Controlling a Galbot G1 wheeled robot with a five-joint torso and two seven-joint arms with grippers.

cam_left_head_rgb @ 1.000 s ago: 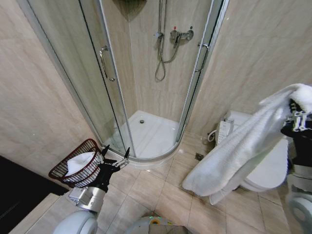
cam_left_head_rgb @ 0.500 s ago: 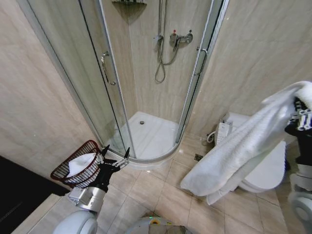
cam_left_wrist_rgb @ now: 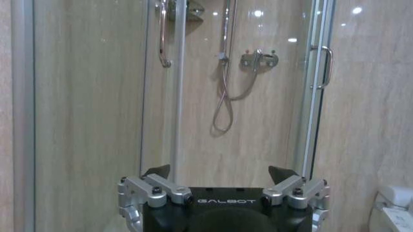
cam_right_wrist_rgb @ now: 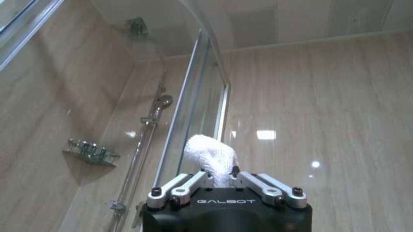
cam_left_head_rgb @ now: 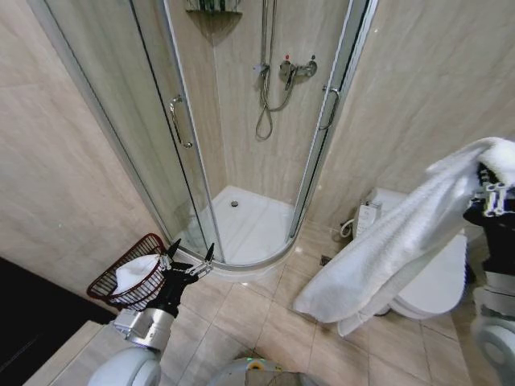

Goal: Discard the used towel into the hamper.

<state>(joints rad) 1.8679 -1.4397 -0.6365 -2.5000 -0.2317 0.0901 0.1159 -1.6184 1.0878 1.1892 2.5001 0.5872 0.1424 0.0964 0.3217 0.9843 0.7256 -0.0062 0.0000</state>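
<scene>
Since a second ago the whole head view has slid a little, so it is the camera that has moved: the shower fittings sit lower and the hamper (cam_left_head_rgb: 130, 277) a touch further right and down, while the things themselves look unshifted. My right hand (cam_left_head_rgb: 492, 198) is clamped tight on the used towel (cam_left_head_rgb: 386, 245), a tuft of which pokes up between the fingers (cam_right_wrist_rgb: 187, 185) in the wrist view. It is held high at my right side, with the long white cloth draping down and to the left in front of the toilet (cam_left_head_rgb: 430, 281). My left hand (cam_left_head_rgb: 190, 259) hangs low and idle, fingers spread wide and empty, just beside the hamper, which rests tilted on the floor by the shower tray (cam_left_head_rgb: 245, 229) with something white already inside.

As I judge it, the towel is well apart from the hamper, so the carry is the step in hand. To do it well I should swing the right arm across with the hanging tail kept off the floor, and centre the cloth over the hamper's open mouth. I should let the tail go in first, and only then let go. My left hand should stay clear of the rim.
</scene>
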